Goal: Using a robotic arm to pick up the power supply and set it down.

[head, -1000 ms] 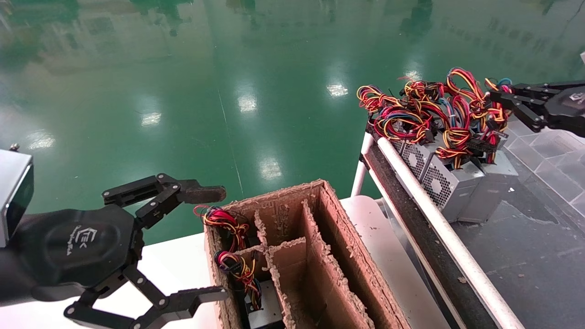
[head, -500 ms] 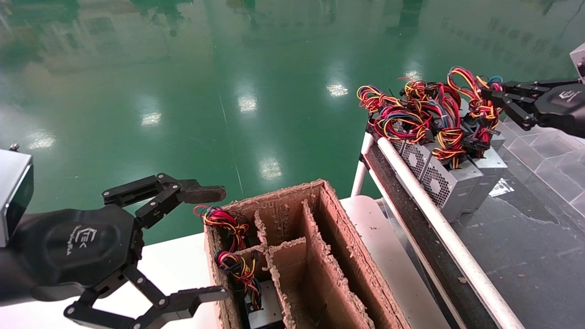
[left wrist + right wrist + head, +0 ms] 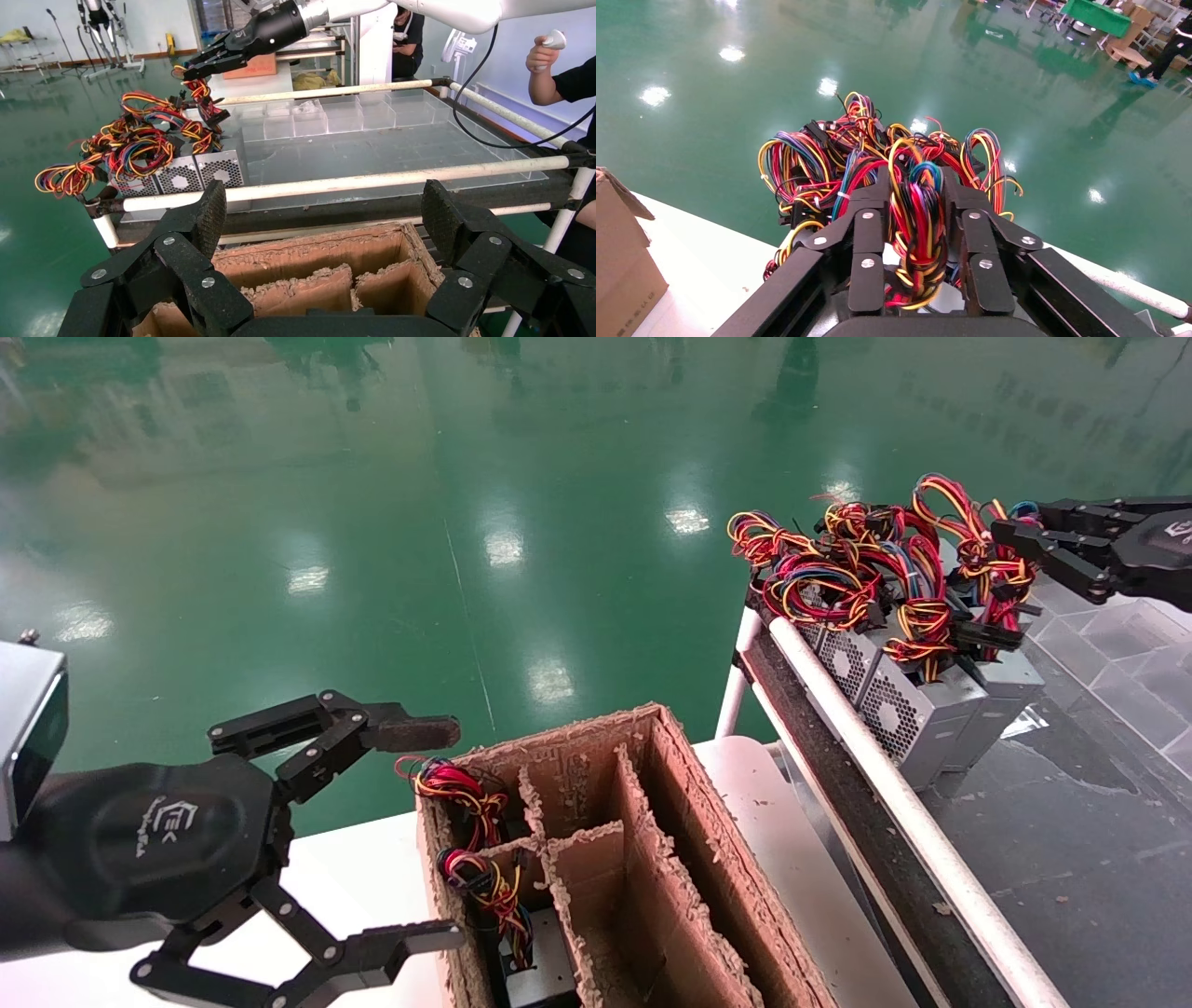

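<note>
Grey metal power supplies stand in a row on the rack at the right. The one nearest the right arm point(image 3: 1013, 684) has my right gripper point(image 3: 1010, 537) opening around its bundle of red, yellow and blue wires point(image 3: 982, 561). The right wrist view shows the black fingers point(image 3: 869, 232) with that wire bundle point(image 3: 916, 225) between them; the box below is mostly hidden. In the left wrist view the right gripper point(image 3: 200, 67) hangs over the tangle of wires point(image 3: 140, 140). My left gripper point(image 3: 433, 831) stays open and empty beside the cardboard box.
Two more power supplies point(image 3: 917, 719) point(image 3: 843, 654) sit by the rack's white rail point(image 3: 885, 794). A partitioned cardboard box point(image 3: 559, 733) on the white table point(image 3: 345, 868) holds wired units point(image 3: 466, 794). Clear plastic trays point(image 3: 1117, 645) lie behind. A person's hand point(image 3: 548, 49) shows far off.
The right gripper, now opening around the wires, shifted slightly at the same height. The held power supply shifted along the rack with it. The left arm has not moved.
</note>
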Motion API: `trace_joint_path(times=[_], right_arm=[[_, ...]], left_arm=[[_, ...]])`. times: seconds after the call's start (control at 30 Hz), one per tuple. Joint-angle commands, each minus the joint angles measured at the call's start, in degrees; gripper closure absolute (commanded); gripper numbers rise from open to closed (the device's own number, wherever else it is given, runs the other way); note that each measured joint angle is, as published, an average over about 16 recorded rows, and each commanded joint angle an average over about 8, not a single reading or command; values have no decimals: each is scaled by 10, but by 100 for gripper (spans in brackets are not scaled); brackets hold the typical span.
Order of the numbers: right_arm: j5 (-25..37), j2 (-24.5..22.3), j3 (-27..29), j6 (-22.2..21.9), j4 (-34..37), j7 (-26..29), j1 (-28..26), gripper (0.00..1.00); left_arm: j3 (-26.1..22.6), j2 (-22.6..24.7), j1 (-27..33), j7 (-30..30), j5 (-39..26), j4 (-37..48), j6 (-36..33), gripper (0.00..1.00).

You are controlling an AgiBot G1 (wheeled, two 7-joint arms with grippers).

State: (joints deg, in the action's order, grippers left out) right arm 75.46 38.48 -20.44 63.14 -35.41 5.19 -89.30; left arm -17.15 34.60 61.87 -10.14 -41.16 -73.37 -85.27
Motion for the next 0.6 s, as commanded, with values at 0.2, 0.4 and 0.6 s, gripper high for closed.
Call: trace_joint_path(times=[0.2, 0.4, 0.6], right_arm=[[-11, -5, 7, 5, 4, 3, -3, 0], [-57, -11, 34, 17, 14, 10, 8, 0], [-128, -19, 69, 54, 26, 26, 25, 0]], left_arm=[[0, 0, 0, 0, 0, 0, 0, 0], [0, 0, 0, 0, 0, 0, 0, 0], [0, 0, 0, 0, 0, 0, 0, 0]])
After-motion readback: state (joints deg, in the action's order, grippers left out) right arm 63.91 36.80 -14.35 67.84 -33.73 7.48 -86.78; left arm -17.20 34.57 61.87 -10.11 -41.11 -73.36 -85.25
